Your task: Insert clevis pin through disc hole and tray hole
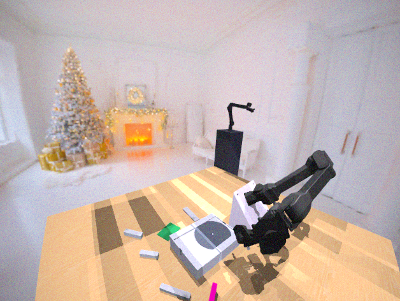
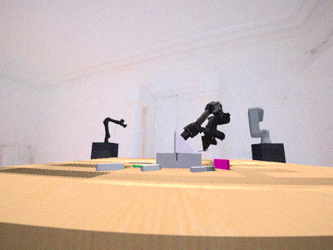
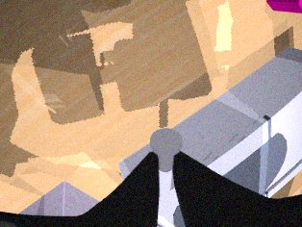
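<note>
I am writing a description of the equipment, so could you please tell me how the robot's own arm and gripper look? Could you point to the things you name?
The arm [image 1: 318, 184] [image 2: 211, 117] is matt black, with angular links and bulky joints. The gripper [image 3: 163, 159] has black fingers tapering towards narrow tips.

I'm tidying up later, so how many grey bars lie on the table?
4. In the top view: one bar behind the tray, two left of it, one left of the magenta block. Tray or arm may hide others.
</note>
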